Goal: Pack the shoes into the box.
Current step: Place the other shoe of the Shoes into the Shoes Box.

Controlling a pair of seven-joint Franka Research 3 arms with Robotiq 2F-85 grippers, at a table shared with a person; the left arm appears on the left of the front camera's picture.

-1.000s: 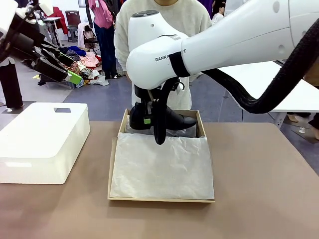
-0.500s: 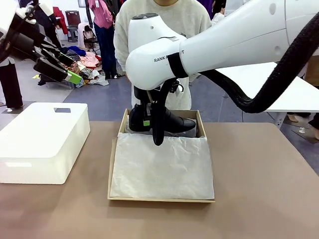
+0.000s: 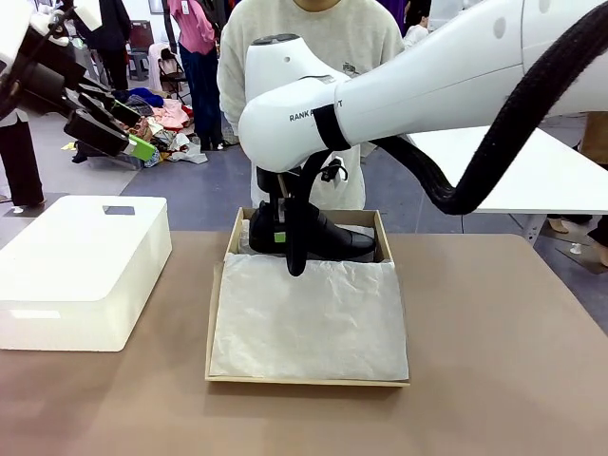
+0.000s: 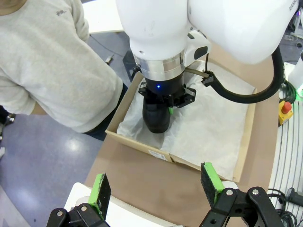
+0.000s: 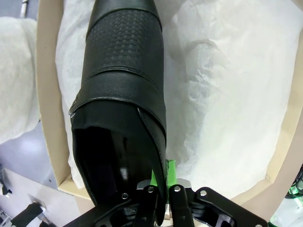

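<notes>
One black leather shoe [image 3: 332,237] hangs low over the far end of the brown cardboard box [image 3: 214,313], its toe pointing to picture right. My right gripper [image 3: 278,228] is shut on the shoe's heel collar. In the right wrist view the shoe [image 5: 123,85] stretches away from the gripper [image 5: 161,191] above the white tissue paper [image 5: 227,94] lining the box. My left gripper [image 3: 138,131] is raised at the far left, open and holding nothing. Its green pads [image 4: 100,189] frame the box [image 4: 137,142] and the shoe [image 4: 156,120] from above.
A white rectangular plastic bin [image 3: 76,266] stands on the table left of the box. A person in a light sweater [image 3: 313,38] stands close behind the box's far edge. Bare brown tabletop [image 3: 494,361] spreads to the right and in front.
The right arm has shifted slightly and the shoe's toe has come down a little toward the tissue at the box's far end. The left arm has not moved.
</notes>
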